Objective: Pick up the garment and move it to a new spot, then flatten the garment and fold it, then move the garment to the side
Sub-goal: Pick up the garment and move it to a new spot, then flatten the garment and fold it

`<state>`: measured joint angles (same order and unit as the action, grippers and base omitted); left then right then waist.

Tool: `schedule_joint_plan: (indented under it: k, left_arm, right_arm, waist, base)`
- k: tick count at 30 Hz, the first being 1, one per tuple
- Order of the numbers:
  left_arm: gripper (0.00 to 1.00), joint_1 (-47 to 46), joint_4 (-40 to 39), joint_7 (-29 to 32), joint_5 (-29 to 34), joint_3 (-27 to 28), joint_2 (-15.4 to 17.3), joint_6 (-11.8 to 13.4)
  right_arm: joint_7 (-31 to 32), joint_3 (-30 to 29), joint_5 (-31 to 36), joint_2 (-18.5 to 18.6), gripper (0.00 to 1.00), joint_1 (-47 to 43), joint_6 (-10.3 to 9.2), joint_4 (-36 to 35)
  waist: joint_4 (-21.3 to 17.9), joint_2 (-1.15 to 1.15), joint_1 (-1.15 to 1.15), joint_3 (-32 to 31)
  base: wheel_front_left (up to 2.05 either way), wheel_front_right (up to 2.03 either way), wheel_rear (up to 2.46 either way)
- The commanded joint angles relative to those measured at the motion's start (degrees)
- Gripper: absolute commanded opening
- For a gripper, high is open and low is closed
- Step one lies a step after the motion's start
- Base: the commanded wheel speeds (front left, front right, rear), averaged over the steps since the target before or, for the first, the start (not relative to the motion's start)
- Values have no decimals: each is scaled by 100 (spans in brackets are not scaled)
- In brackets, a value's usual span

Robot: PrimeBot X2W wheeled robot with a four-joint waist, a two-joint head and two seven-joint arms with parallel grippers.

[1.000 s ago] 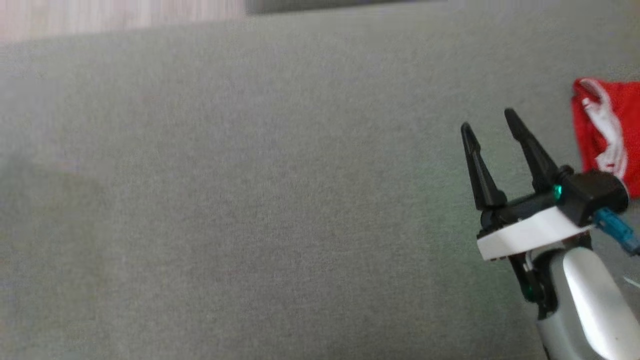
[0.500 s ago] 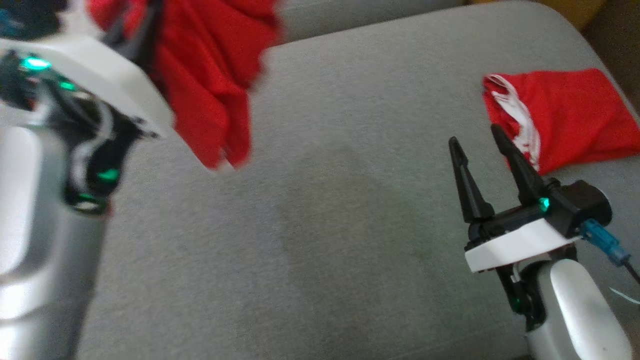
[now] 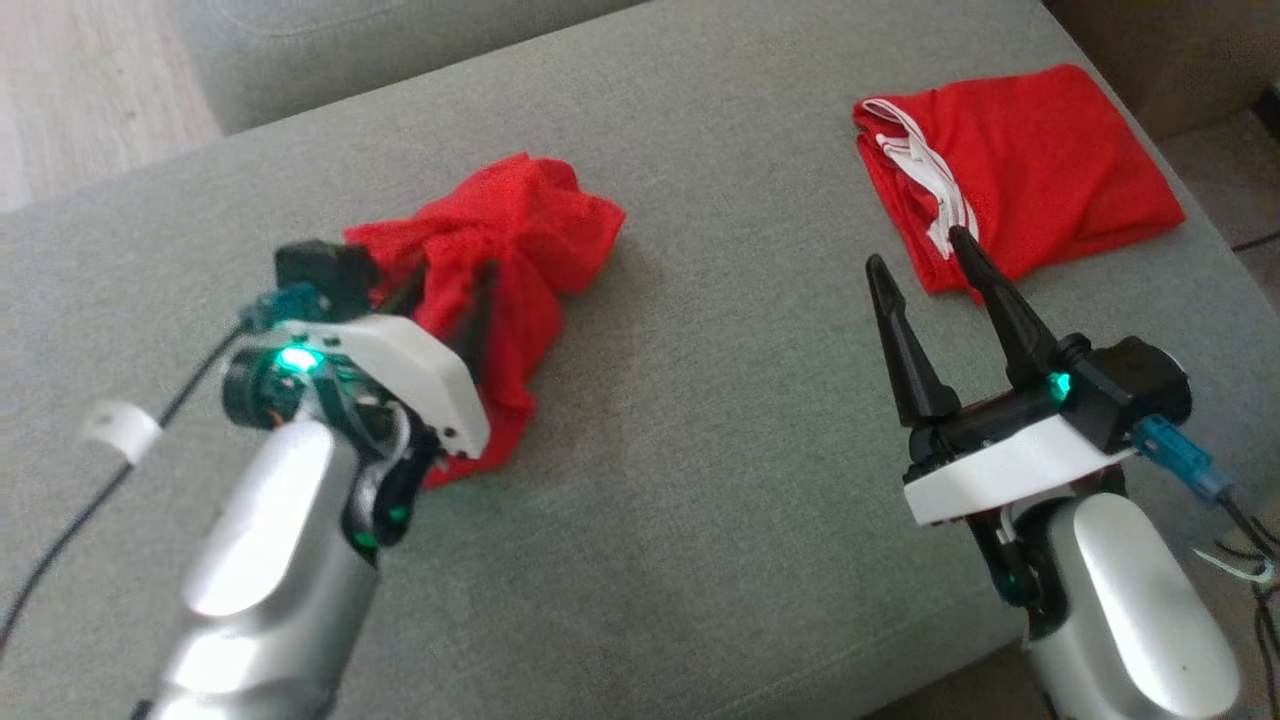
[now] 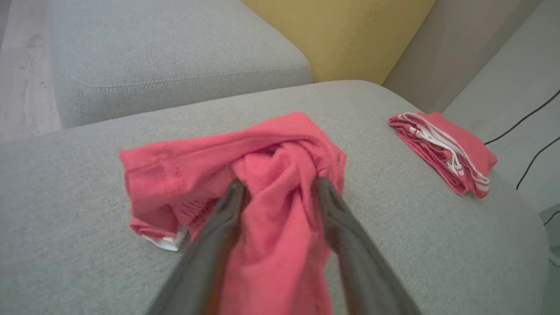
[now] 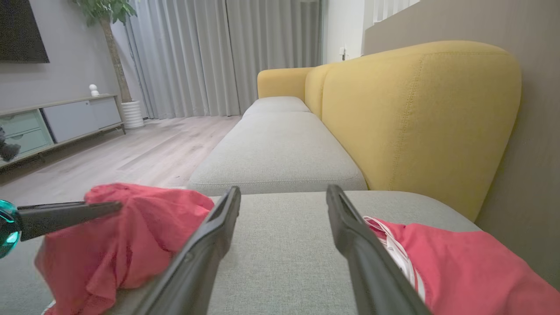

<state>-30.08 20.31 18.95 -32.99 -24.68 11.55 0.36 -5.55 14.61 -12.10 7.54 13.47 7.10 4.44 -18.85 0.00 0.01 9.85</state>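
The garment [image 4: 175, 170], dangling a moment ago, now lies crumpled on the sofa cushion [image 3: 700, 450], well apart from the folded red cloth [image 3: 1040, 150]. The left hand [image 4: 279, 186] has spread open around it, and the right hand [image 3: 918, 248] is open and empty. Flattening comes next.

Garment [image 3: 510, 260] on cushion [image 3: 700, 420], left of folded garment [image 3: 1040, 160]

Garment [image 4: 175, 166] bunching between the left gripper's [image 4: 276, 186] fingers, running off the bottom edge; fingertips [image 4: 232, 199] blurring into its folds.

Your left gripper [image 3: 450, 280] sits at the near left, its fingers parted and aimed toward the far right. Your right gripper [image 3: 918, 250] hangs at the near right, fingers spread wide, pointing far.
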Motion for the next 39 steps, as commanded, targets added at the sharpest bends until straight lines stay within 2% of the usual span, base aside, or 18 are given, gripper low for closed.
schedule_joint_plan:
  k: [1, 6, 11, 17, 21, 27, 39]
  left_arm:
    - [100, -178, -151, -139, 14, 181, 46, -41]
    - [100, 88, 10, -1058, -87, 386, -146, -72]
    - [100, 726, -350, -2212, 72, 644, 12, 5]
    - [100, 1609, -721, -3135, 218, 1057, 336, 214]
    - [100, 2172, -899, -3302, 275, 1310, 451, 385]
    - [100, 2701, -1100, -3232, 333, 1465, 647, 650]
    - [100, 2822, -1540, -3087, 309, 1529, 763, 810]
  right_arm:
    - [-52, 96, -22, -28, 100, 157, 39, -179]
    - [13, 45, -26, 11, 100, 37, 39, -147]
    - [104, -69, -72, 68, 100, -204, 39, -131]
    - [236, -290, -76, 104, 100, -563, 39, -127]
    - [308, -415, -90, 61, 100, -778, 39, -84]
    - [394, -461, -111, -4, 100, -962, 39, 38]
    - [391, -453, -77, -98, 100, -942, 39, 32]
  waist:
    - [45, 0, -1, -54]
    - [257, 0, -1, -309]
    - [605, 0, -1, -563]
    - [1043, 0, -1, -807]
    - [1245, 0, -1, -921]
    - [1408, 0, -1, -974]
    - [1466, 0, -1, -835]
  base:
    - [0, 0, 0]
    - [0, 0, 0]
    - [0, 0, 0]
    - [0, 0, 0]
    - [0, 0, 0]
    - [0, 0, 0]
    - [0, 0, 0]
